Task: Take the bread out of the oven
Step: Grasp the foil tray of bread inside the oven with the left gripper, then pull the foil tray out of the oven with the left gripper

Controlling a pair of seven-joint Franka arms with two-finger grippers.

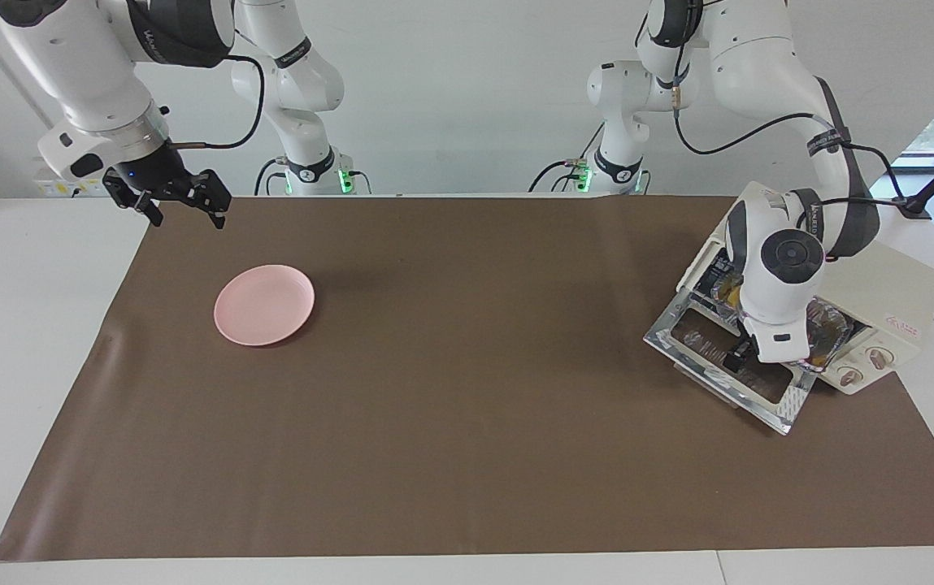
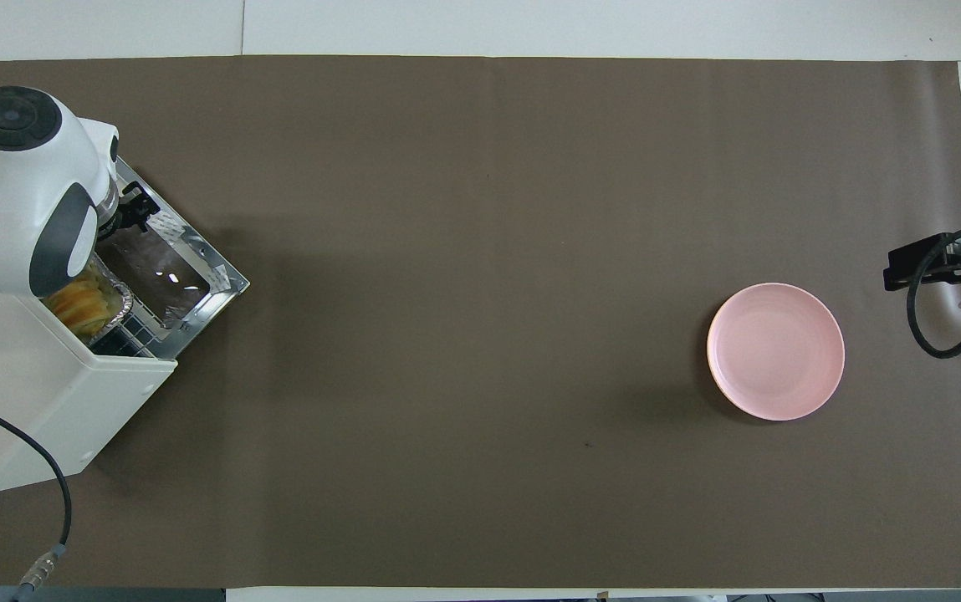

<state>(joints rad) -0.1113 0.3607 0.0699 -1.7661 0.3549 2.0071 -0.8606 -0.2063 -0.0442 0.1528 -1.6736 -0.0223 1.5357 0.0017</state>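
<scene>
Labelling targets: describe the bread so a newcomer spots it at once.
Find the cream-white oven at the left arm's end of the table, its silver door folded down. Just inside sits a foil tray; the bread is the yellow-orange ridged loaf in it.

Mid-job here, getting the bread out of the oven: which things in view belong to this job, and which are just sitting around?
Part of the job:
- bread, in its foil tray inside the oven
- oven, door folded down
- left gripper, over the open door

Just there:
- pink plate, bare, toward the right arm's end
- right gripper, open, waiting above the brown mat's corner
</scene>
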